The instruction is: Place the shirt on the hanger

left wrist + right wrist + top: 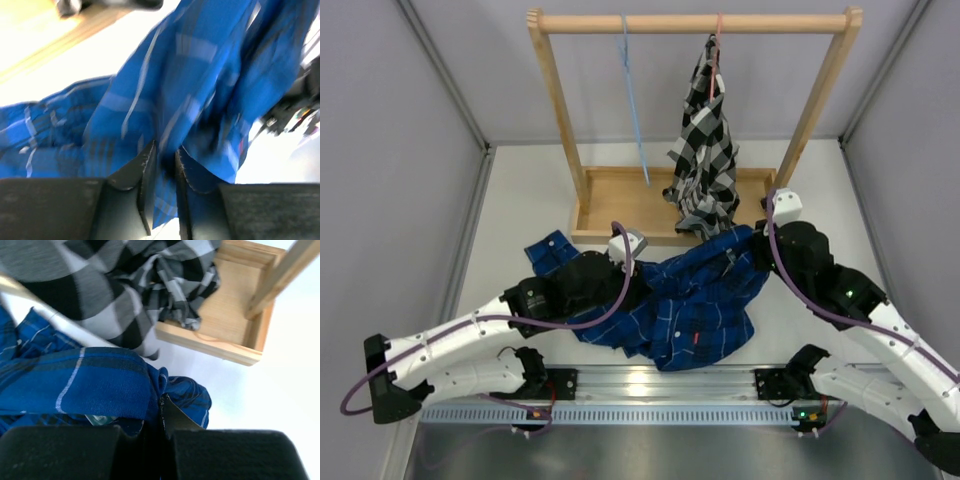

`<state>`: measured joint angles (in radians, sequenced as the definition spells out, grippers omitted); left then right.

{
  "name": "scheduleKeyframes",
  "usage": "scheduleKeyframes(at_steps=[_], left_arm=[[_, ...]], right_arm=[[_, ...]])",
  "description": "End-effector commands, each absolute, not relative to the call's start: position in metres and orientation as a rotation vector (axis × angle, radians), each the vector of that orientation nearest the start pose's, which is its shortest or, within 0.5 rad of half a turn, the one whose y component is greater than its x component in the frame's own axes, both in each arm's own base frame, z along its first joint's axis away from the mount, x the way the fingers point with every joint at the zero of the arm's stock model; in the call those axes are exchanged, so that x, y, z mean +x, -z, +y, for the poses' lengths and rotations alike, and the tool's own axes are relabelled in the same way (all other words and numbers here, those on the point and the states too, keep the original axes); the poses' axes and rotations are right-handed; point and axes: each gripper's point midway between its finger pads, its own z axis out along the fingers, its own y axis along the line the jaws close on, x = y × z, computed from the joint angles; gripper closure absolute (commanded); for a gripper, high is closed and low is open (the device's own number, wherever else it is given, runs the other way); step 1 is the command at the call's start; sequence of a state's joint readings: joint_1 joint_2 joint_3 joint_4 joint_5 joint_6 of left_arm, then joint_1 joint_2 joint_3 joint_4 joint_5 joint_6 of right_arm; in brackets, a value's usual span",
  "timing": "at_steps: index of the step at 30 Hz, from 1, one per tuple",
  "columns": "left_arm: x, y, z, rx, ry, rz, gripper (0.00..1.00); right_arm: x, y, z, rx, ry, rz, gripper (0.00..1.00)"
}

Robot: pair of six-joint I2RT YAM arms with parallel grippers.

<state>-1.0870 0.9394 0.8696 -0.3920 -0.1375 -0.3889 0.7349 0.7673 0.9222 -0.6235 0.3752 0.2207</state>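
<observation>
L gripper (164, 167): fingers close-set, fold of shirt (692, 300) nipped btwn them; R gripper (161, 412): fingers pressed tight on another bit of shirt; shirt lies crumpled on table (520, 190) btwn arms; hanger (633, 100) hangs bare on rack rail (690, 22), well apart, beside checked shirt (705, 150); judged early: grasp only, shirt not spread, hanger unfetched, threading all to do.

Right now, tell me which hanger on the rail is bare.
The light blue hanger, hanging left of the pinkish-red hanger that carries the checked shirt.
</observation>
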Motion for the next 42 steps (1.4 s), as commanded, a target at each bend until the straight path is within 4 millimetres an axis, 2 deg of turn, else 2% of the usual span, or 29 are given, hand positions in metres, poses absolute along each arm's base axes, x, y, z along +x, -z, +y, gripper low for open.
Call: scheduleKeyframes(at_steps=[1,2,5,6,7,11,13,16,18,19,23,24,25,28,29,30,31,32,33,34,37,38,40,41,42], left_arm=[[0.147,-0.212,-0.254,0.671,0.695,2.091,0.71],[0.145,-0.213,-0.256,0.681,0.713,2.087,0.67],[0.142,-0.217,-0.265,0.704,0.772,2.047,0.31],[0.144,-0.219,-0.267,0.701,0.777,2.028,0.07],[0.148,-0.218,-0.267,0.688,0.764,2.015,0.02],[0.167,-0.238,-0.28,0.628,0.771,1.897,0.02],[0.176,-0.241,-0.282,0.618,0.771,1.875,0.02],[0.173,-0.245,-0.299,0.723,0.909,1.826,0.02],[0.159,-0.246,-0.311,0.827,1.027,1.757,0.05],[0.159,-0.247,-0.313,0.836,1.047,1.743,0.07],[0.15,-0.241,-0.328,0.919,1.149,1.748,0.33],[0.148,-0.244,-0.331,0.93,1.166,1.742,0.47],[0.15,-0.242,-0.332,0.926,1.157,1.764,0.53],[0.153,-0.242,-0.331,0.903,1.138,1.788,0.6],[0.155,-0.249,-0.326,0.877,1.122,1.777,0.65],[0.16,-0.254,-0.321,0.833,1.092,1.787,0.77],[0.168,-0.261,-0.315,0.772,1.043,1.799,0.8],[0.19,-0.275,-0.294,0.633,0.896,1.825,0.8],[0.202,-0.285,-0.281,0.549,0.811,1.839,0.84],[0.217,-0.308,-0.256,0.434,0.675,1.841,0.97],[0.231,-0.349,-0.228,0.359,0.521,1.805,1.0],[0.233,-0.384,-0.218,0.318,0.505,1.753,1.0],[0.234,-0.39,-0.21,0.339,0.45,1.758,1.0],[0.233,-0.39,-0.209,0.337,0.445,1.762,1.0],[0.232,-0.377,-0.213,0.347,0.456,1.793,1.0]], right_arm=[[0.24,-0.274,0.117,-0.227,-0.203,1.941,1.0],[0.238,-0.275,0.126,-0.263,-0.255,1.941,1.0],[0.227,-0.276,0.149,-0.361,-0.394,1.925,1.0],[0.225,-0.277,0.153,-0.377,-0.424,1.908,1.0],[0.222,-0.278,0.156,-0.394,-0.448,1.899,1.0],[0.214,-0.279,0.15,-0.42,-0.447,1.865,1.0],[0.21,-0.28,0.15,-0.445,-0.454,1.847,1.0],[0.205,-0.282,0.149,-0.455,-0.471,1.823,1.0],[0.201,-0.282,0.155,-0.494,-0.508,1.808,1.0],[0.2,-0.283,0.158,-0.504,-0.525,1.8,1.0],[0.191,-0.284,0.173,-0.575,-0.612,1.781,1.0],[0.191,-0.286,0.174,-0.573,-0.618,1.781,1.0],[0.191,-0.287,0.175,-0.573,-0.623,1.78,1.0],[0.191,-0.291,0.183,-0.583,-0.667,1.764,1.0],[0.191,-0.293,0.185,-0.586,-0.676,1.763,1.0],[0.193,-0.294,0.189,-0.586,-0.687,1.773,1.0],[0.195,-0.297,0.191,-0.588,-0.693,1.775,1.0],[0.195,-0.31,0.193,-0.583,-0.708,1.754,1.0],[0.197,-0.312,0.197,-0.586,-0.719,1.768,1.0],[0.194,-0.333,0.202,-0.597,-0.754,1.724,1.0],[0.194,-0.356,0.215,-0.638,-0.806,1.714,1.0],[0.197,-0.372,0.221,-0.647,-0.815,1.697,1.0],[0.199,-0.377,0.225,-0.641,-0.825,1.713,1.0],[0.199,-0.37,0.23,-0.643,-0.837,1.734,1.0],[0.198,-0.364,0.232,-0.61,-0.862,1.752,1.0]])
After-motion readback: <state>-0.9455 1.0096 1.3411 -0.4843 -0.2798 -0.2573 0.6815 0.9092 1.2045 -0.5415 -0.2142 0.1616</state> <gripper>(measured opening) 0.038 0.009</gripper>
